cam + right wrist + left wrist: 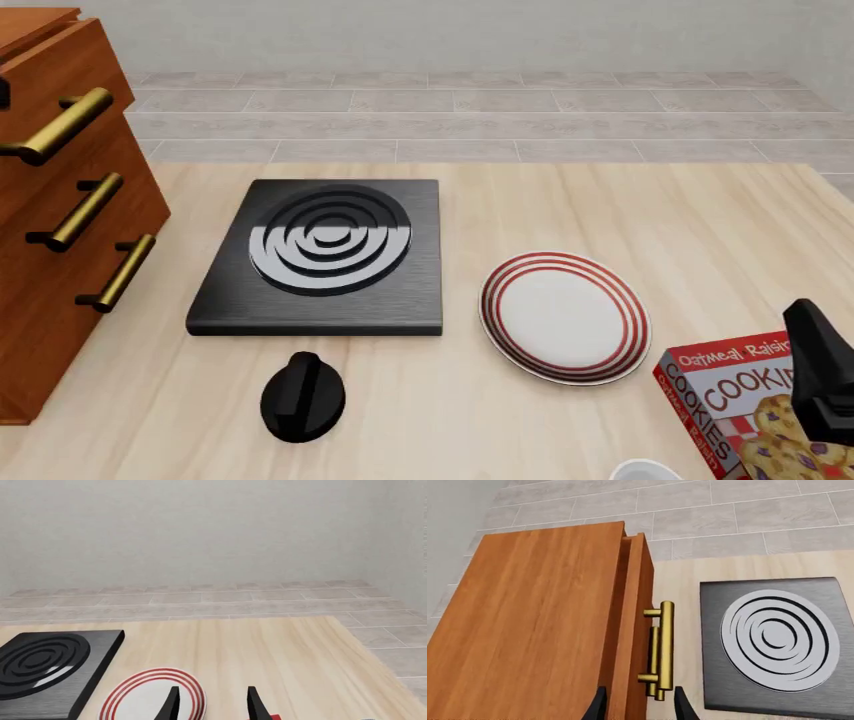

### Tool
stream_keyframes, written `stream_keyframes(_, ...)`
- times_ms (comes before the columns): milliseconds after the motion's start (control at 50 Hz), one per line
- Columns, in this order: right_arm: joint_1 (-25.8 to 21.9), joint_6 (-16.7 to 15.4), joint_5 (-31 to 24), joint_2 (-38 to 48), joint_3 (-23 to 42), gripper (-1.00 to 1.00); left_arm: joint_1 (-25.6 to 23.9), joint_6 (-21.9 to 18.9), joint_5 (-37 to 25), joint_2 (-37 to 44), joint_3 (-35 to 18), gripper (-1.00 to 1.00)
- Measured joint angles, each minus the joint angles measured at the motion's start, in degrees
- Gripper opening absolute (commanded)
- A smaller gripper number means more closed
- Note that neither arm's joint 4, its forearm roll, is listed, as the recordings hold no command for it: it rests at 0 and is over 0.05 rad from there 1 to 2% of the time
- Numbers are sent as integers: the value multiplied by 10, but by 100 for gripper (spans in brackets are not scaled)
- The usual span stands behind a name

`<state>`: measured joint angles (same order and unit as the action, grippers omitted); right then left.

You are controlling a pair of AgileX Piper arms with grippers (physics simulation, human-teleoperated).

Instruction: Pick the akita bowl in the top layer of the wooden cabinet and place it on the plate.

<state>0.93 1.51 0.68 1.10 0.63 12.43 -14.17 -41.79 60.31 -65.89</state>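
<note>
Left claw (639, 705) sits spread at the top layer's (639, 630) brass handle (665, 647), one finger to each side of the bar's near end, not clamped on it as far as I can see. From my left wrist view that drawer front stands slightly proud of the wooden cabinet (527, 630), with a thin gap showing at its edge. My right claw (212, 702) hangs apart-fingered and empty above the tabletop (267, 650), just beside the plate (143, 700), which is white with red rings and bare.

I cannot see the akita bowl anywhere; I judge it is inside the top layer, hidden by the drawer front, so I can say nothing of its look from here.

Risks as I judge them: the fingers straddle only the end of the bar, so closing there could slip off or twist the handle rather than draw it straight. A skewed pull might jam the drawer or drag the cabinet across the tabletop. The black stove (320, 255) lies between cabinet and plate, so a low carry could clip it.
</note>
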Motion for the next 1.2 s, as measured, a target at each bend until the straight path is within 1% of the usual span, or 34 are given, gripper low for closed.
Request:
stream_keyframes(740,1,0,2,5,5,100,18,-10,30,-1,49,100)
stream_keyframes(1200,2,0,-9,-8,3,100,20,-19,45,-6,69,100)
